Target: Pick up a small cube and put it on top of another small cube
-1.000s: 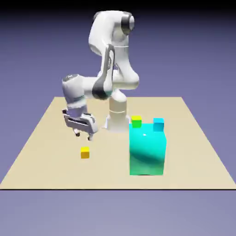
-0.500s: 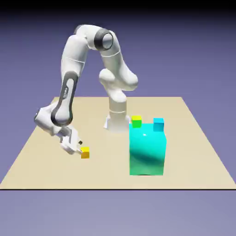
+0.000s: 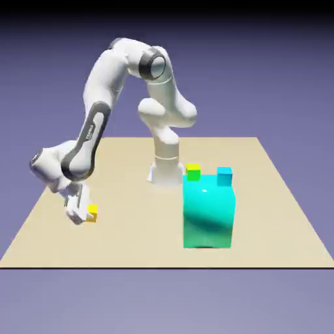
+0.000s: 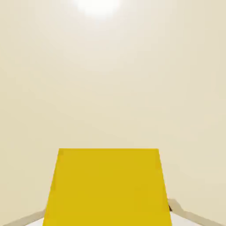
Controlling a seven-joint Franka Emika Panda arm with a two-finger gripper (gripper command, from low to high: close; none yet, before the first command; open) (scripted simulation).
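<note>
1. Fingers: the gripper (image 3: 89,216) is closed on the small yellow-orange cube (image 3: 92,213). In the hand view the cube sits between the fingers, large, and hides most of them; only pale parts show at the lower left and lower right, with a small dark sliver beside the cube's right flank.
2. Cube clearance: whether the held cube touches the surface below the fingers cannot be determined.
3. Work surface: the tan tabletop (image 3: 143,228) extends beneath and around the fingers. It is plain and matte in the exterior view, with a thin dark line along its near edge. In the hand view the surface is pale cream, with a bright white glare (image 4: 98,5) at the top, beyond the cube.
4. Large block: the large cyan block (image 3: 209,215) stands well apart from the fingers, toward the exterior view's right. Its face shades from cyan to green and carries a darker curved band.
5. Target: the small cyan cube (image 3: 224,176) is at the block's upper edge, farther from the fingers than the small cube with yellow top and green sides (image 3: 193,173), also at that edge.
6. Room: behind the arm (image 3: 98,124) and fingers, the plain blue-violet backdrop (image 3: 261,78) darkens to black at the top.
</note>
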